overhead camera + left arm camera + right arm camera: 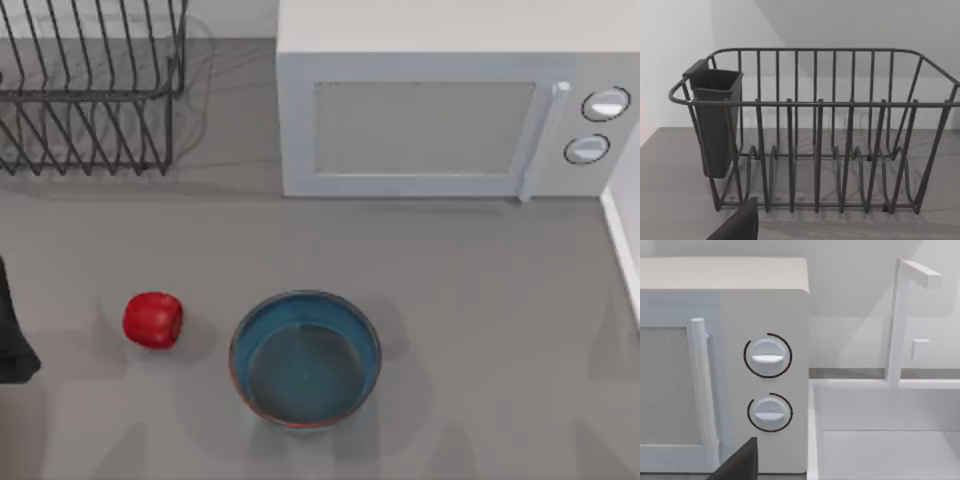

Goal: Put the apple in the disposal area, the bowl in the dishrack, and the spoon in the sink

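The red apple [152,320] lies on the grey counter at the front left. Just to its right stands the bowl [305,358], upright, blue inside with a reddish-brown rim, and nothing in it. The black wire dishrack [90,90] stands at the back left; the left wrist view faces the dishrack [815,130] with no dishes between its prongs. The white sink [880,450] lies beside the microwave. The spoon and the disposal area are out of view. A dark part of my left gripper [737,227] and of my right gripper [737,465] shows low in each wrist view, away from the objects.
A white microwave [440,110] fills the back centre and right, with two knobs [767,357]. A dark cutlery holder [715,120] hangs on the dishrack's end. A white faucet [897,320] rises behind the sink. My left arm's dark body [10,340] sits at the left edge.
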Robot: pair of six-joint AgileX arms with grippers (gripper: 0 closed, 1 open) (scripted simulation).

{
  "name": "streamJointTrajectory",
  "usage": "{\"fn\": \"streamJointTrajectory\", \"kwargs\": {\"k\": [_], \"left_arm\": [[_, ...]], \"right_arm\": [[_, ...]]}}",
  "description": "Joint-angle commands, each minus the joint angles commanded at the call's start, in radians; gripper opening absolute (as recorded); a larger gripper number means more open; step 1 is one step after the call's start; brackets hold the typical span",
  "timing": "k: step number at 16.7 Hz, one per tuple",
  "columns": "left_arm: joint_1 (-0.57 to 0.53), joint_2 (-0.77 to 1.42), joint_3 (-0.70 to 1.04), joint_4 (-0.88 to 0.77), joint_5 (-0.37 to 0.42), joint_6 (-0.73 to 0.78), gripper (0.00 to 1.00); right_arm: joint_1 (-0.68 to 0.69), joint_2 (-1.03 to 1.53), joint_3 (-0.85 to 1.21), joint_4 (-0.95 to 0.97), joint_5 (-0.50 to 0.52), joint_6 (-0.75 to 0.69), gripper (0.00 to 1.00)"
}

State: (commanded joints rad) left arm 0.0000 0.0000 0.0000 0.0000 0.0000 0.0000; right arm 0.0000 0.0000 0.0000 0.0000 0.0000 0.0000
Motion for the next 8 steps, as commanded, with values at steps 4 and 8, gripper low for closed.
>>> {"fn": "streamJointTrajectory", "kwargs": {"k": [4,8], "left_arm": [[-0.008,0.031,0.028,-0.023,0.000,-0.004,1.00],[-0.050,0.220,0.185,-0.150,-0.001,-0.029,1.00]], "right_arm": [[0.000,0.000,0.000,0.000,0.000,0.000,1.00],[0.000,0.000,0.000,0.000,0.000,0.000,1.00]]}}
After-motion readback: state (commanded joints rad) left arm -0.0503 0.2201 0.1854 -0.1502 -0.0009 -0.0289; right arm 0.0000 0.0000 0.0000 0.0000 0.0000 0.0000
